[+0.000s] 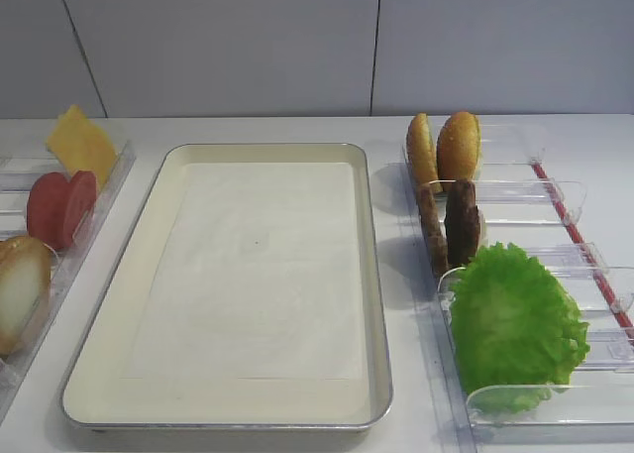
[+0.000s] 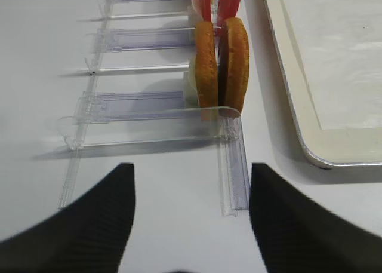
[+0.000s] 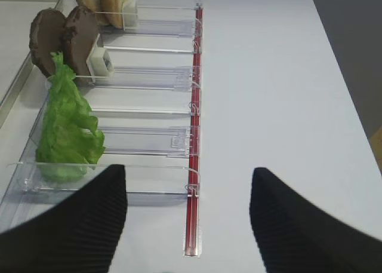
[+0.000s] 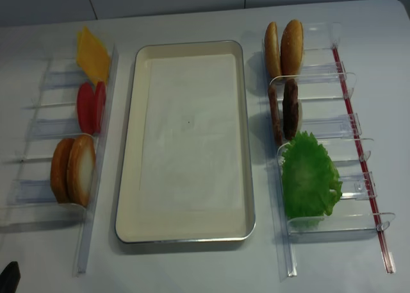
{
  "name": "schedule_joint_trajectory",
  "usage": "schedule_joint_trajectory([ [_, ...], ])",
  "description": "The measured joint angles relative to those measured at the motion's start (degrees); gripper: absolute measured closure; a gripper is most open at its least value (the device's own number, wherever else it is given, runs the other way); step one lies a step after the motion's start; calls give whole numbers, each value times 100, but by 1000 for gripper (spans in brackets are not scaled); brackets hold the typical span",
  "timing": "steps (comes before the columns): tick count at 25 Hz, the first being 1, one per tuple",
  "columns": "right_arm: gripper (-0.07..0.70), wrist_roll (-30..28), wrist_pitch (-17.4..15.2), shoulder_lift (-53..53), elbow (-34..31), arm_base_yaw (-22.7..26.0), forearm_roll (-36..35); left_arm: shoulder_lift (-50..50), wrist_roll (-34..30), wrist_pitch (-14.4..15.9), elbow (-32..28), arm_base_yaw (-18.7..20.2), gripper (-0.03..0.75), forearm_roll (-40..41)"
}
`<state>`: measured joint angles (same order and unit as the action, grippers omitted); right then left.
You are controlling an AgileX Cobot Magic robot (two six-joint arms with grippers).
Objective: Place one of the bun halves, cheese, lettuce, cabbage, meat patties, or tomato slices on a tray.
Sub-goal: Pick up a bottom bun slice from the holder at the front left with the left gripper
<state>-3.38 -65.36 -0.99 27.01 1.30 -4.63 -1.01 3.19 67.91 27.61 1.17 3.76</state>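
Observation:
The cream tray point(image 1: 371, 275) with its paper liner lies in the middle, with nothing on it. In the left rack stand the yellow cheese point(image 1: 79, 141), two tomato slices point(image 1: 61, 207) and two bun halves point(image 4: 72, 170), the cream-faced one point(image 4: 83, 171) nearer the tray. In the right rack stand two speckled bun halves point(image 1: 444, 148), two meat patties point(image 1: 451, 225) and the lettuce point(image 1: 515, 324). The cabbage is out of view. My left gripper point(image 2: 191, 183) is open over bare table, short of the bun halves point(image 2: 221, 61). My right gripper point(image 3: 188, 183) is open, just short of the lettuce point(image 3: 65, 129).
Clear plastic racks point(image 4: 38, 126) point(image 4: 333, 126) with upright dividers flank the tray. A red strip point(image 3: 194, 165) runs along the right rack's outer edge. A grey wall stands behind the white table point(image 4: 192, 267).

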Motion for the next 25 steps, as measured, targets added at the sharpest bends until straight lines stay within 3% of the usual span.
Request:
schedule_joint_trajectory([
  [21,188,0,0,0,0,0,0,0,0,0,0,0,295,8],
  [25,188,0,0,0,0,0,0,33,0,0,201,0,295,-287],
])
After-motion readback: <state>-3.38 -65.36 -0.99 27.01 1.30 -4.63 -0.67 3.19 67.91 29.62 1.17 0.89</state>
